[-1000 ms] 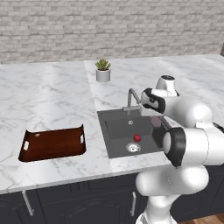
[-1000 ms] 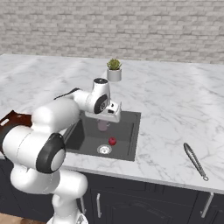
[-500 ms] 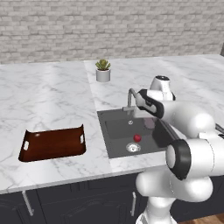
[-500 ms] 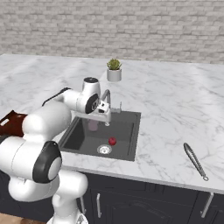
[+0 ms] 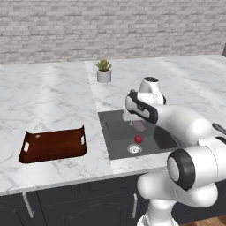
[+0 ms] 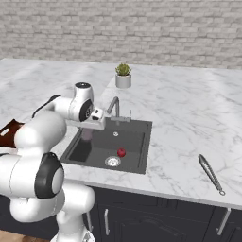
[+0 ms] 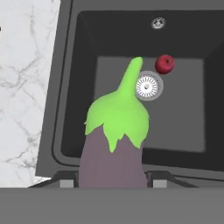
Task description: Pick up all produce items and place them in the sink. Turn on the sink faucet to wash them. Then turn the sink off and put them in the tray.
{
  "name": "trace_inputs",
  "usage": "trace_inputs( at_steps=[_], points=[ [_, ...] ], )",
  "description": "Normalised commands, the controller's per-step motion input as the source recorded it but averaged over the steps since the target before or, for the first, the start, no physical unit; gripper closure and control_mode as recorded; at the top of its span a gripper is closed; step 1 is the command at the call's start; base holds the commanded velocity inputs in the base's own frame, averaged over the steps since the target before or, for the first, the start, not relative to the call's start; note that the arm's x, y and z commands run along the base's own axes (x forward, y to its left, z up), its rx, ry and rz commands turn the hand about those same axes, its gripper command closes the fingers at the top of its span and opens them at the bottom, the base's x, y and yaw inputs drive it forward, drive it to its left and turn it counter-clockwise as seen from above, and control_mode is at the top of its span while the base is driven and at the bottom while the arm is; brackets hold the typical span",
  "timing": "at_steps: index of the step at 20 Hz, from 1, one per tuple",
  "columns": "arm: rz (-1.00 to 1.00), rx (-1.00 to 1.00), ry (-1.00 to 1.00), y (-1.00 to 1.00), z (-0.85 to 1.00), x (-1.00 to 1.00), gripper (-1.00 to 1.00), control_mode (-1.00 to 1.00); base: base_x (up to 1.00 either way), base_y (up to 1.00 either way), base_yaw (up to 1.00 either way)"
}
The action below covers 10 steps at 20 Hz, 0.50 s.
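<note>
My gripper [image 7: 112, 181] is shut on the purple vegetable [image 7: 114, 144], whose green tip points down into the sink [image 7: 65, 87]. It hangs over the basin's left part as the purple vegetable [image 5: 139, 125] in the left base view and as the purple vegetable [image 6: 87, 135] in the right base view. The round red fruit [image 5: 138, 139] [image 6: 121, 152] [image 7: 165, 64] lies on the sink floor beside the silver drain [image 7: 148, 86]. The grey faucet [image 6: 115, 105] stands at the sink's back edge. The brown tray [image 5: 53, 143] sits on the counter far left of the sink [image 5: 106, 132].
A potted succulent [image 5: 104, 71] [image 6: 123, 75] stands on the counter behind the sink. A dark metal utensil [image 6: 210, 173] lies on the marble to the right of the sink [image 6: 142, 146]. A brick wall backs the counter.
The arm has swung left across the sink, carrying the purple vegetable from the basin's right side to its left side. The red fruit has stayed beside the drain.
</note>
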Motion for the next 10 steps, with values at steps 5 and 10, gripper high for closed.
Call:
trace_inputs(
  at_steps=[5, 10],
  points=[
    [0.11, 0.00, 0.04, 0.67, 0.02, 0.00, 1.00, -1.00, 0.00, 0.00, 0.00],
    [0.11, 0.00, 0.04, 0.72, 0.00, 0.00, 1.00, -1.00, 0.00, 0.00, 0.00]
  ],
)
